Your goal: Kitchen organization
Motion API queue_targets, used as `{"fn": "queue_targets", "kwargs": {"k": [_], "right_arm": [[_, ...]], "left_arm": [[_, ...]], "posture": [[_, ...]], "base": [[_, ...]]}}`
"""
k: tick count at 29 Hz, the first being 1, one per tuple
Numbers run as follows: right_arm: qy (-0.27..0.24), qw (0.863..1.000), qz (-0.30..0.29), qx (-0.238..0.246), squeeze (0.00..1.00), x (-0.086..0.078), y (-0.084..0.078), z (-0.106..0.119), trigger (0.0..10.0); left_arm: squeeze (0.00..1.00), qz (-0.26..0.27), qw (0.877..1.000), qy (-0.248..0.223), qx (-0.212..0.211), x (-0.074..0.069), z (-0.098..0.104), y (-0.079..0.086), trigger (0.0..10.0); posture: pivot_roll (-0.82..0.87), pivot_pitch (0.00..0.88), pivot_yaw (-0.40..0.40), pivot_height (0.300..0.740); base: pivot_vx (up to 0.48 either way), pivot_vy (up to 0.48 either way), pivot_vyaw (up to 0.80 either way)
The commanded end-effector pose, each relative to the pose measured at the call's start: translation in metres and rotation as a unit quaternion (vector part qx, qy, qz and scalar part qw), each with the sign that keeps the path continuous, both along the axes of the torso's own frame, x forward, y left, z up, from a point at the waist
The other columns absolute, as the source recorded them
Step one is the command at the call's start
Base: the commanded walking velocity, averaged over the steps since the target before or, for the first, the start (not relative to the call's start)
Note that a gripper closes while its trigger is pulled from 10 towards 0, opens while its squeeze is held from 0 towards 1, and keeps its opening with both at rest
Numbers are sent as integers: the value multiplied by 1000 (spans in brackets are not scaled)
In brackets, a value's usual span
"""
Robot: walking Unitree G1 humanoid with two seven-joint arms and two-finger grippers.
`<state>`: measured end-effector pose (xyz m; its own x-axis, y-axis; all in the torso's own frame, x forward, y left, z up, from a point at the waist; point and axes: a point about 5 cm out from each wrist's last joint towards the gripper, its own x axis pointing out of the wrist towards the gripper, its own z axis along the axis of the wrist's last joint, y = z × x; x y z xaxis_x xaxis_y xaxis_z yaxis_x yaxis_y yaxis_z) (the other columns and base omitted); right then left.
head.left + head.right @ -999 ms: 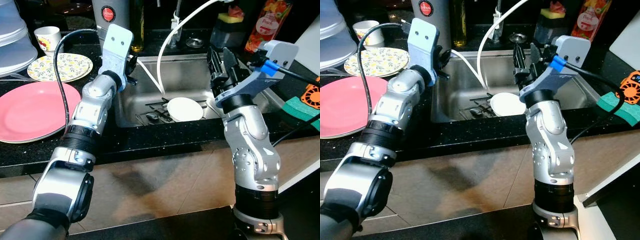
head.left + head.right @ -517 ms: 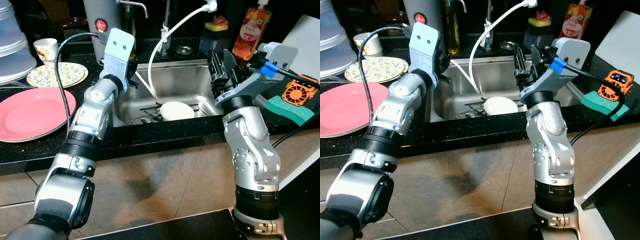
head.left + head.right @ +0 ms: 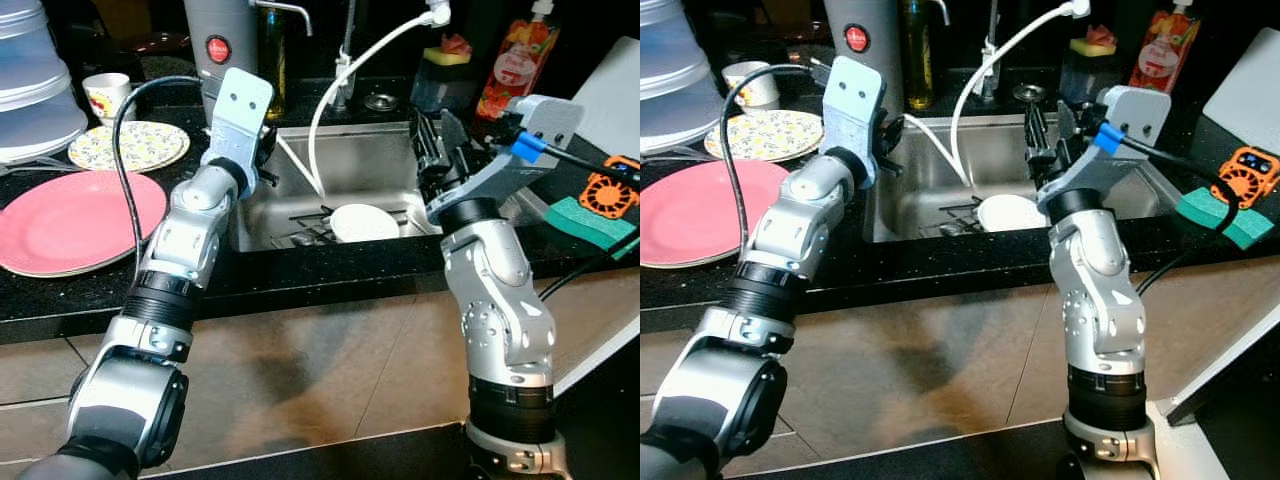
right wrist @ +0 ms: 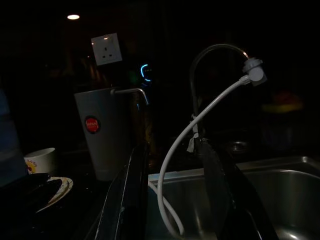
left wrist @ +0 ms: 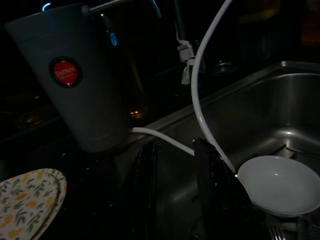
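Right end effector (image 3: pixel 437 150), fingers spread and empty, hovers above the sink (image 3: pixel 370 160); the white plate (image 3: pixel 363 222) lies below it. Descend squarely, avoiding the white hose (image 3: pixel 325 120) alongside.

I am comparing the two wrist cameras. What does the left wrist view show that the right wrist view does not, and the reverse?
Left wrist view: a white dish in the sink.

Right wrist view: a wall socket, a cup and the tap's arch.

Shared: the grey canister with a red badge, the white hose, the sink, and each gripper's open fingers.
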<state>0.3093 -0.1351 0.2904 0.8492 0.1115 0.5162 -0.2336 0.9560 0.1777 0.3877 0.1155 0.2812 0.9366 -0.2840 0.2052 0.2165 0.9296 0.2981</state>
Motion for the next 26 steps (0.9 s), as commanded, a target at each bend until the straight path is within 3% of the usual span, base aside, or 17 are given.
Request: {"fn": "queue_targets", "kwargs": {"k": [1,12,26], "right_arm": [[0,1000,0,1,0,1,1,-2,10000],[8,1000,4,5,0,0,3,-6,10000],[14,1000,-7,2,0,2,-3,-10,10000]], "left_arm": [[0,-2,1000,8,16,-2,-6,-1,10000],[0,-1,1000,0,15,-6,-6,0,10000],[0,-17,995,-69,-63,-23,5,-1,10000]], "posture": [[28,0,-7,740],[42,0,-13,740],[46,0,-21,740]], "base": [[0,0,0],[0,0,0],[0,0,0]]}}
